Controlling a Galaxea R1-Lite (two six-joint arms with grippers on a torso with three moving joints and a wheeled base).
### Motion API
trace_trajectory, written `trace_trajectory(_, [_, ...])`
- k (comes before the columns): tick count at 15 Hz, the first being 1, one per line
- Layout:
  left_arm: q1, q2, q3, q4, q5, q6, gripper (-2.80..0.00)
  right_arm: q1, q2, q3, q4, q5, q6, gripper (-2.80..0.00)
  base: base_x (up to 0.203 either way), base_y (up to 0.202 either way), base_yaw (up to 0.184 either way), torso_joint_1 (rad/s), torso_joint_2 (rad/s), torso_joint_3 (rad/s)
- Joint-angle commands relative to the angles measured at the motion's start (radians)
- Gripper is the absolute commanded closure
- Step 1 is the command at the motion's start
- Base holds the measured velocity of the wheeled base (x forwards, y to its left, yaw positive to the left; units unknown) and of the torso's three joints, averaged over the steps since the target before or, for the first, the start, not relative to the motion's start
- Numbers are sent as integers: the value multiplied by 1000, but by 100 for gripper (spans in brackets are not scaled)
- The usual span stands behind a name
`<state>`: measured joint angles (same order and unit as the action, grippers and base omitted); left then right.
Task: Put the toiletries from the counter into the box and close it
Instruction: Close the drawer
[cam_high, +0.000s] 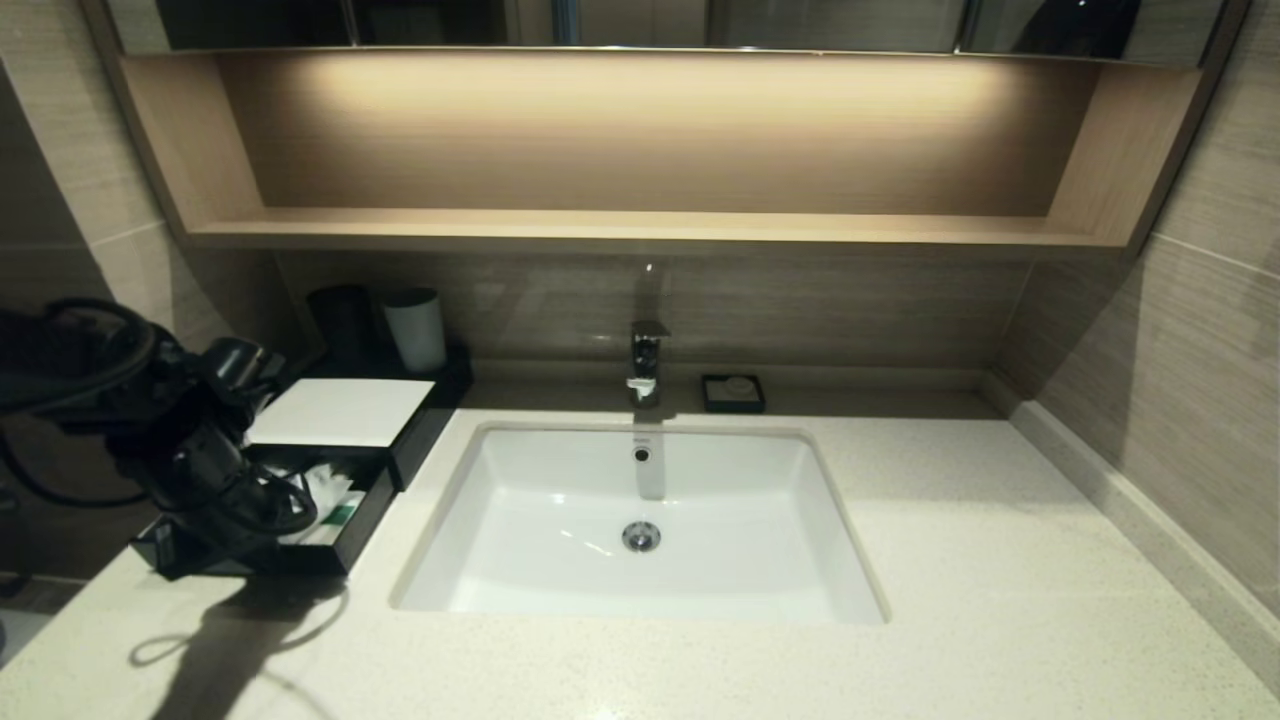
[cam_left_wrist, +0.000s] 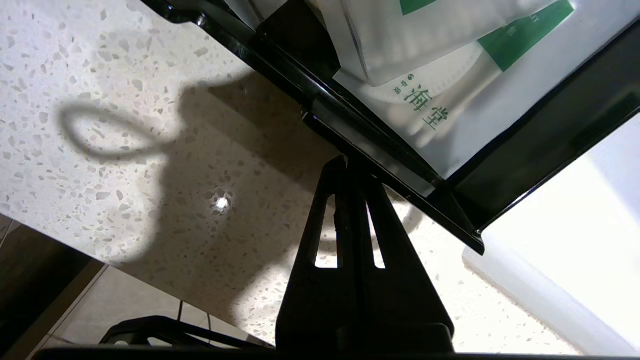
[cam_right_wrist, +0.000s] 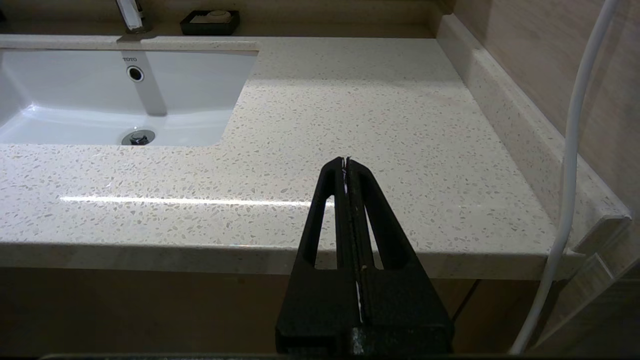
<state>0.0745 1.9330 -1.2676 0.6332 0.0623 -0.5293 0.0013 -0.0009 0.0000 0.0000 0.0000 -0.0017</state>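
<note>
Sink (cam_right_wrist: 75, 90) reads "TOTO"; sachets (cam_left_wrist: 425, 60) green-labelled.

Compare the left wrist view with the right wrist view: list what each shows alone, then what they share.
Left wrist view only: the shut left gripper at the front wall of the open drawer, with the sachets lying inside it.
Right wrist view only: the shut right gripper empty at the counter's front edge, the faucet, the soap dish, a white cable.
Both: the speckled counter and the white sink.
</note>
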Motion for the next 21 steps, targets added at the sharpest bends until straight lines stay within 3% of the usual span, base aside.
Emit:
trace_trajectory(1, [1,6,-16,-1,1,-4,0,0,1,2,-2,0,0,0,0,0,0,0,0,0])
trace_trajectory(14, [-2,53,-98,-6,-1,-28,0,0,1,2,-1,0,0,0,0,0,0,0,0,0])
trace_trajectory(21, [-14,87,-172,-6,-1,-81,0,0,1,2,0,0,0,0,0,0,0,0,0,0])
